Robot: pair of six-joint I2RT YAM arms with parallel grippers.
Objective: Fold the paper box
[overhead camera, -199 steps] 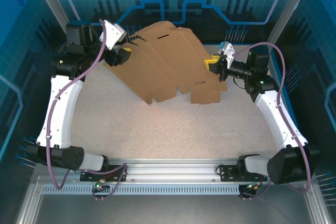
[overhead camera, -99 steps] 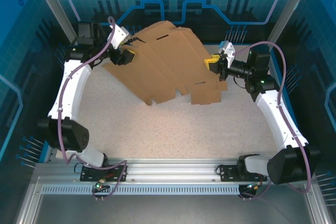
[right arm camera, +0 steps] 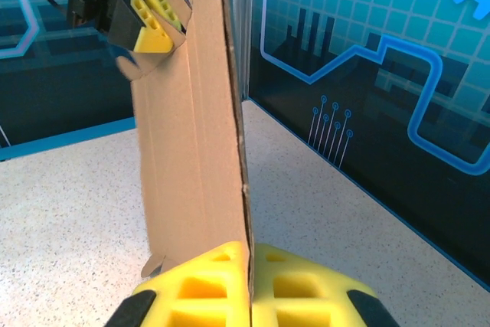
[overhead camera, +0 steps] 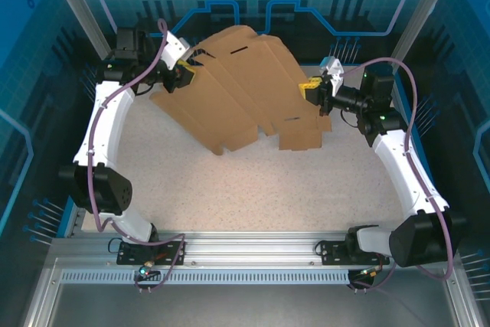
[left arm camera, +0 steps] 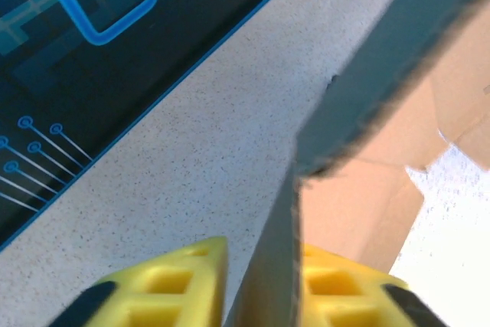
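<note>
One paper box (overhead camera: 245, 89), a flat unfolded sheet, is tilted above the table (overhead camera: 260, 189) between our two end effectors. Left end effector (overhead camera: 184, 79) is closing on one edge and right end effector (overhead camera: 311, 89) clamps the opposite edge. We judge this the positioning step; next comes creasing a side panel.

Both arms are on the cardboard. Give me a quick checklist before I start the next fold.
1. Right gripper clamped on the paper box: ok.
2. Left gripper closed on the opposite edge: not yet, still closing.
3. Sheet raised and tilted between the two arms: ok.
4. Lower edge lifted off the table: cannot tell.
5. Flaps folded up into walls: not ok, the sheet is unfolded, only bowed.
</note>
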